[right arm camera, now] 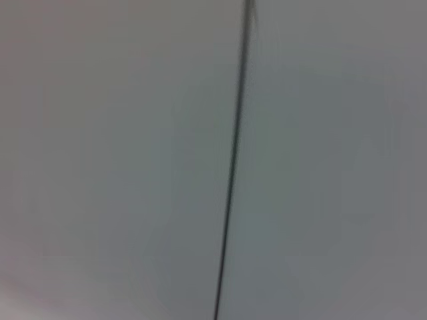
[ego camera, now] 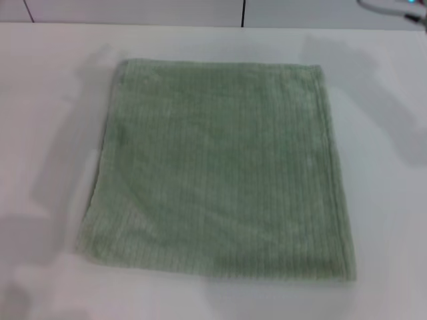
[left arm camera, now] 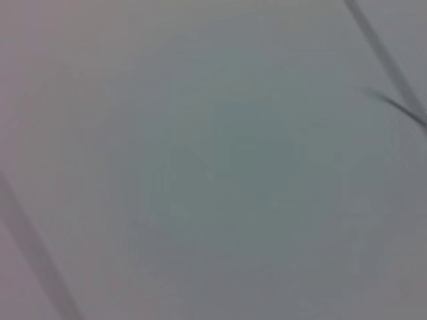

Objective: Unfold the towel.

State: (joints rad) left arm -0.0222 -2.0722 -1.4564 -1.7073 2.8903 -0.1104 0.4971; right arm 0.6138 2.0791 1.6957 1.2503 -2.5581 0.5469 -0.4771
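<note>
The pale sage-green towel (ego camera: 220, 170) lies spread flat on the white table (ego camera: 387, 200) in the head view, roughly square, with fine ribbed stripes and a hemmed border along its right and far edges. Neither gripper shows in the head view. A small piece of robot hardware (ego camera: 400, 8) shows at the far right corner. The left wrist view and the right wrist view show only plain grey surface with thin dark lines, and no fingers and no towel.
The white table extends on all sides of the towel. A wall with a dark vertical seam (ego camera: 243, 12) runs along the table's far edge. Soft shadows fall on the table left and right of the towel.
</note>
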